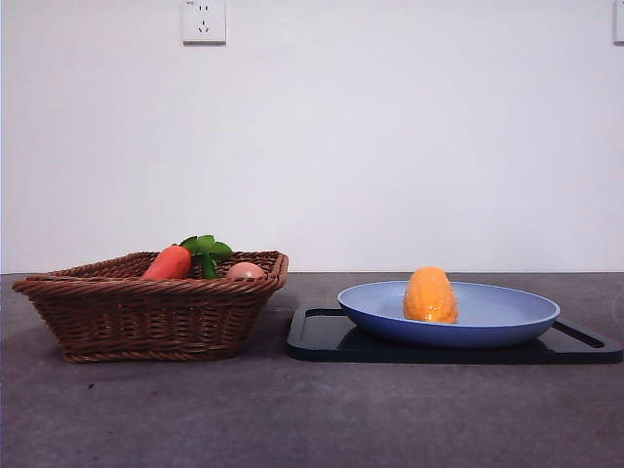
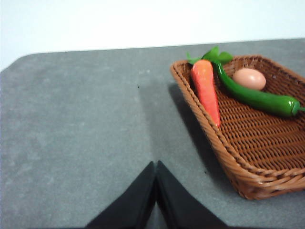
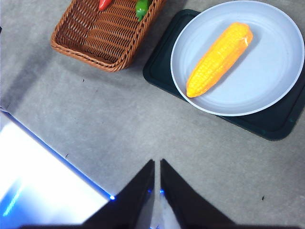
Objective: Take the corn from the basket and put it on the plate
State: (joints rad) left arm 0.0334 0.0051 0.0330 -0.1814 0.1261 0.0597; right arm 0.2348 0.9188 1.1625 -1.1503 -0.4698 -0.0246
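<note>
Right wrist view shows the right hand point(image 3: 157, 164) high above bare table, its two black jaws pressed nearly together with only a thin slit between them and nothing held, which suits an arm that has let go and pulled clear of the dishes. Beyond it, well apart from the jaws, the corn point(image 3: 219, 59) lies on its side across the middle of the light-blue plate point(image 3: 281, 62), lengthwise and flat so that it cannot roll off over the raised rim. The plate sits on a black tray point(image 3: 267, 126), which gives it a steady base just beside the basket point(image 3: 90, 45) without touching it. The left hand point(image 2: 156, 167) is likewise clenched on nothing and hangs over open table near the basket's outer side, a waiting post that leaves the way to the plate free. In the left wrist view the basket holds a carrot point(image 2: 206, 88) leaning along one wall, a long green pepper point(image 2: 257, 98) beside it and a pale egg point(image 2: 249, 78) towards the far corner; no corn is left among them. From the front view the corn stands as an orange mound inside the plate's rim, so the task looks done, with neither hand near the things.
</note>
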